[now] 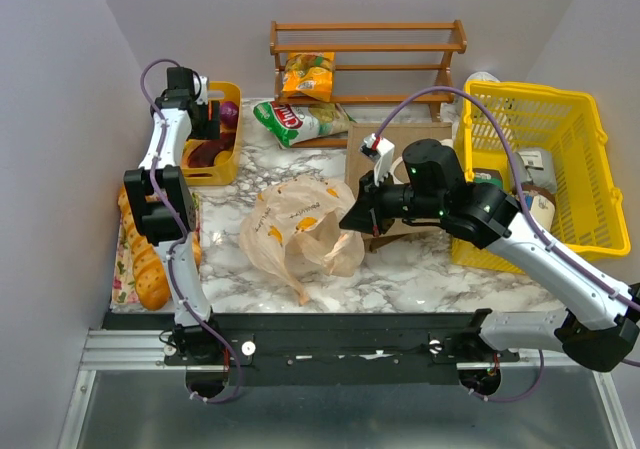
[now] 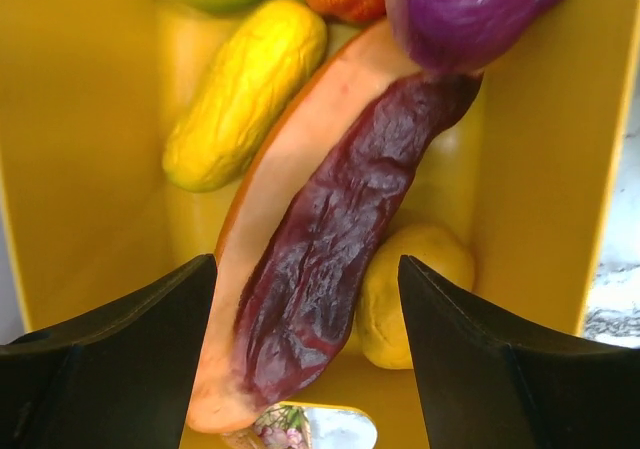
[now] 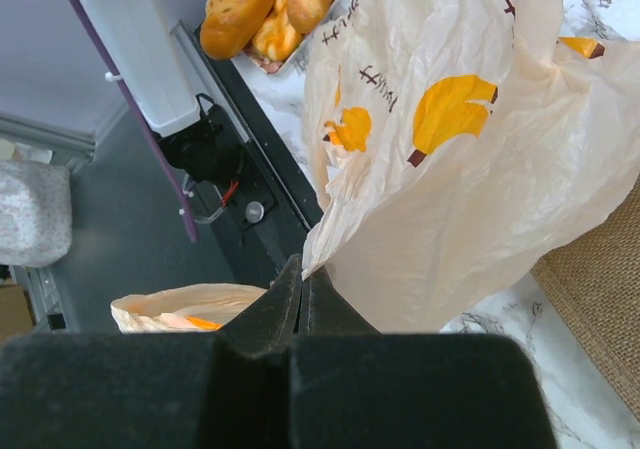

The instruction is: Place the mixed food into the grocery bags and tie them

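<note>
The peach-orange plastic grocery bag (image 1: 295, 231) lies crumpled mid-table. My right gripper (image 1: 352, 219) is shut on its edge; in the right wrist view the closed tips (image 3: 303, 269) pinch a corner of the bag (image 3: 450, 169). The tan jute tote (image 1: 400, 141) lies flat behind that arm. My left gripper (image 1: 212, 119) reaches into a small yellow bin (image 1: 222, 169) at the back left. It stands open (image 2: 308, 349) astride a dark red sausage in a bun (image 2: 330, 259), with a yellow ridged piece (image 2: 245, 89), a purple piece (image 2: 470, 9) and a yellow lump (image 2: 420, 279) alongside.
A wooden rack (image 1: 365, 44) at the back holds an orange snack packet (image 1: 308, 77); a green and white packet (image 1: 295, 121) lies in front of it. A yellow mesh basket (image 1: 540, 169) with goods fills the right side. Baguettes (image 1: 150, 259) lie at the left edge.
</note>
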